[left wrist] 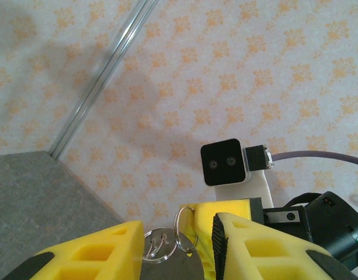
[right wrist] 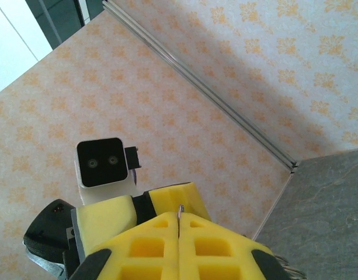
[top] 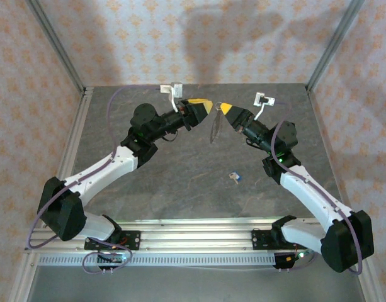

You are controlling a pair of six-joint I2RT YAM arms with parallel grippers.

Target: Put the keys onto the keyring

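Keyring [top: 213, 129] hangs in the air over the middle of the table [top: 148, 170]. It is a thin loop, and in the overhead view its long axis runs from the two pincer tips down toward the near edge.

On the left, the left gripper [top: 208, 106] points in at the loop's top end. Seen from its wrist, its yellow fingers [left wrist: 91, 256] stand parted, and the small metal rings [left wrist: 161, 244] at the top of the loop sit in the gap. They are just beside one pad and not pinched, as far as I can tell, so this pincer is released and holds nothing.

Next along, the right gripper [top: 223, 107] meets it almost tip to tip. Its jaws are clenched flat together with a sliver of wire [right wrist: 180, 209] poking out at the seam. The loop dangles from that tip, so I take it to be grasping the keyring.

Further right and nearer the arm bases, the key [top: 235, 178] lies flat on the table, well apart from both pincers and from the loop. It is too small to say which way its blade points.

The key lies nearer the right arm, but that arm is busy holding the keyring. The free pincer is the left one, which would likely have to reach toward the near edge and across the middle to get the key. The key is not yet on the ring.
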